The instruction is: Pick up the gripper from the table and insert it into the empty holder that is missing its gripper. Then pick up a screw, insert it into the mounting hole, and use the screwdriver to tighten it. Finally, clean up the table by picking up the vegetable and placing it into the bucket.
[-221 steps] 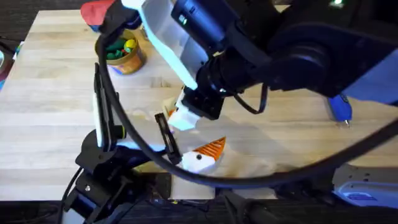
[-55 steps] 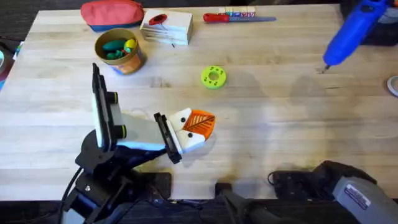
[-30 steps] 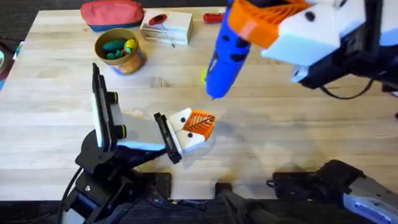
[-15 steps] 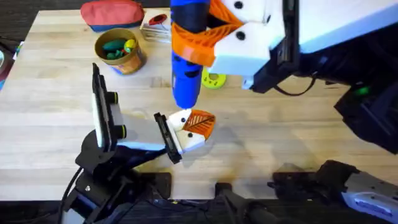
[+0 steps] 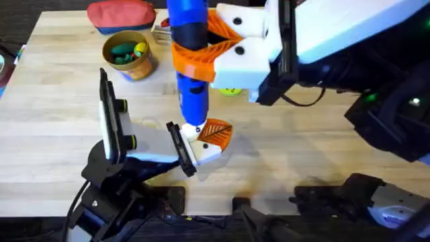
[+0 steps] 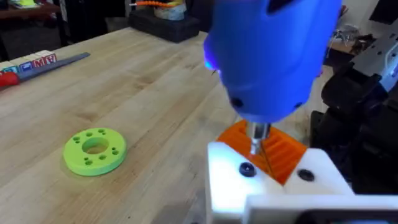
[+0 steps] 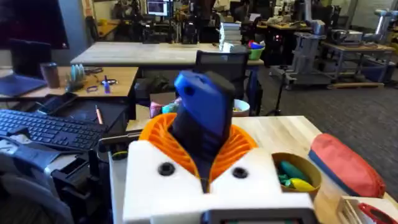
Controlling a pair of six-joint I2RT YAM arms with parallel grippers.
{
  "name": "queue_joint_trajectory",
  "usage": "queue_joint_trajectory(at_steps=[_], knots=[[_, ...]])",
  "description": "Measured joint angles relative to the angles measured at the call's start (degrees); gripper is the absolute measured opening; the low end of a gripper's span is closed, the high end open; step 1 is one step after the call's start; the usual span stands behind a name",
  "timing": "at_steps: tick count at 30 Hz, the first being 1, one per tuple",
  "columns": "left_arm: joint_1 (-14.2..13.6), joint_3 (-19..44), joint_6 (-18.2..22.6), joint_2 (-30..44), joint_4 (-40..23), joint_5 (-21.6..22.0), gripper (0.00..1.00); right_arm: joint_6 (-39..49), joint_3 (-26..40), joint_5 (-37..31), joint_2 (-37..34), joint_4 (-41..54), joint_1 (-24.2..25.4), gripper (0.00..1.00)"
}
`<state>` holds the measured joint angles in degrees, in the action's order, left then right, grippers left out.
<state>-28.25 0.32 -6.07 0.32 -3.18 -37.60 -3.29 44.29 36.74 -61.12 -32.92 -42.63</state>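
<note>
My right gripper is shut on the blue-handled screwdriver, which it holds upright between its orange pads. The metal tip comes down on my left gripper, whose white fingers are held above the table. They are pressed together at their orange ribbed tips. A dark screw sits in the white finger beside the tip. The tan bucket at the back left holds a green and a yellow vegetable.
A lime-green disc lies just behind the grippers, partly hidden overhead by the right arm. A red pouch sits at the back left. A red-handled tool lies along the far edge. The right arm spans the table's right half.
The right arm has swung the blue screwdriver from the far right across the table and brought its tip to the left gripper's fingers. The left arm has stayed still.
</note>
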Motion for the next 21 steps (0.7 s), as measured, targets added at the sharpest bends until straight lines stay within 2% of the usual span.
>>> queue_joint_trajectory(at_steps=[21], knots=[[0.0,0.0,0.0,0.0,0.0,0.1,0.009,-0.2,0.0,0.0,-2.6,-0.1,0.0,0.008]])
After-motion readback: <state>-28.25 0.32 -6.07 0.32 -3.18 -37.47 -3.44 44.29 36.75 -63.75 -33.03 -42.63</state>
